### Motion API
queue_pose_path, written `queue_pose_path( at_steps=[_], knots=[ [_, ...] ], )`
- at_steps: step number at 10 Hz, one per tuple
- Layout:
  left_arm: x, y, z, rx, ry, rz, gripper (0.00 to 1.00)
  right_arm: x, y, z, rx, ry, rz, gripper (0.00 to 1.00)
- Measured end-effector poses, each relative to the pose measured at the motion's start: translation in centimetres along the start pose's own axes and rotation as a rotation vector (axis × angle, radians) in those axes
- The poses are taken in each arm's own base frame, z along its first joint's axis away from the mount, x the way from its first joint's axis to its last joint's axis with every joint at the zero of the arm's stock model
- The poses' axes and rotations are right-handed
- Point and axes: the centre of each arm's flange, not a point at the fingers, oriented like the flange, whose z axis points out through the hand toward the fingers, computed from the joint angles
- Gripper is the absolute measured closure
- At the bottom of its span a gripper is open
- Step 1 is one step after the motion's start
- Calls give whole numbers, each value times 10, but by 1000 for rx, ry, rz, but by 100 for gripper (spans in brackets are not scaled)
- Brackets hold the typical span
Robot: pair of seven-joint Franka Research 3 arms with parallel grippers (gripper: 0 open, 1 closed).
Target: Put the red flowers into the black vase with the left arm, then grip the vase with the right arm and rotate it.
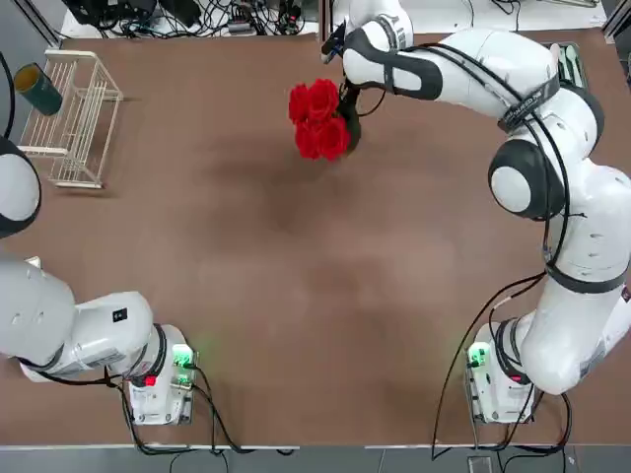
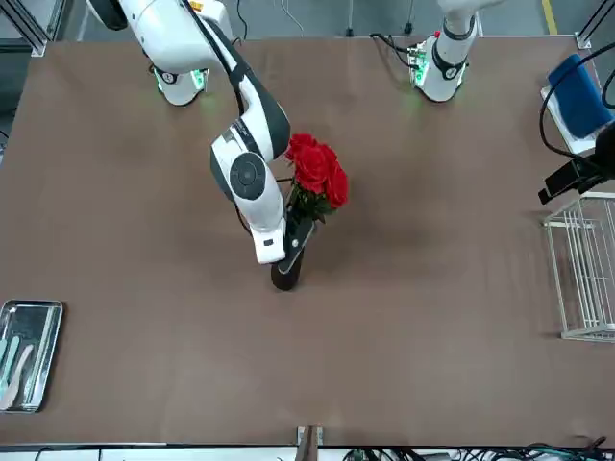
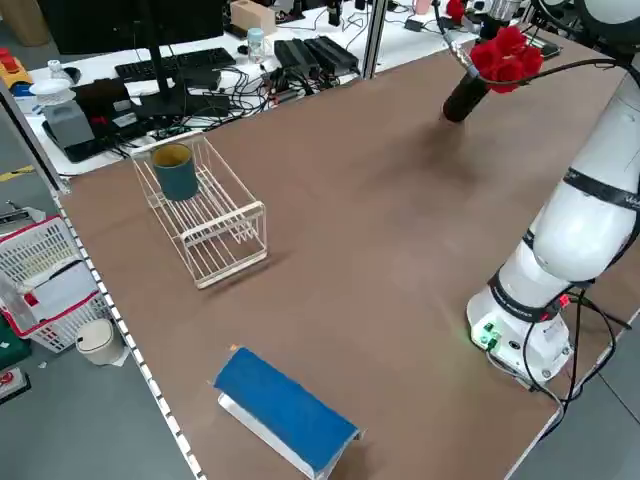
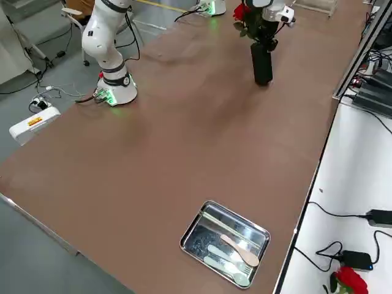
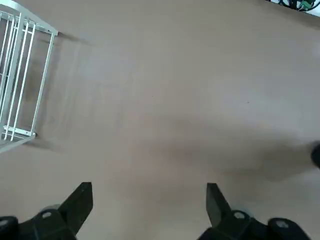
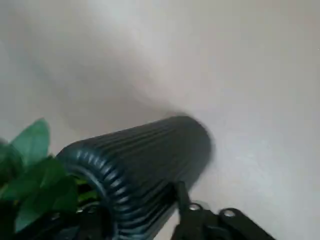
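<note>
The red flowers (image 1: 317, 120) stand in the black vase (image 2: 286, 271) at the far middle of the table, blooms and green leaves (image 6: 30, 165) spilling over its rim. My right gripper (image 2: 290, 242) reaches the vase from above and its fingers (image 6: 186, 206) press on either side of the ribbed black vase (image 6: 145, 160), just below the rim. The vase (image 4: 262, 64) is held tilted above the table. My left gripper (image 5: 147, 200) hangs open and empty above bare table by the robot's left edge, far from the vase.
A white wire rack (image 1: 74, 118) holding a dark teal cup (image 1: 39, 89) sits at the far left. A metal tray (image 4: 226, 245) with utensils lies at the far right corner. A blue block (image 3: 285, 410) lies on the table's left side.
</note>
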Motion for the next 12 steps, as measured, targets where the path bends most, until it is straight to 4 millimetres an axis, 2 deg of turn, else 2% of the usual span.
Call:
queue_pose_path(
  at_steps=[1, 5, 7, 10, 12],
  knots=[
    [0, 0, 0, 0, 0, 0, 0, 0, 0, 1, 3, -1, 2, 72],
    [0, 0, 0, 0, 0, 0, 0, -2, 4, 3, 44, 6, 33, 73],
    [0, 0, 0, 0, 0, 0, 0, -3, 6, 3, 50, 8, 41, 69],
    [0, 0, 0, 0, 0, 0, 0, -2, 5, 4, 62, 11, 48, 55],
    [0, 0, 0, 0, 0, 0, 0, -2, 5, 4, 66, 12, 51, 48]
  ],
)
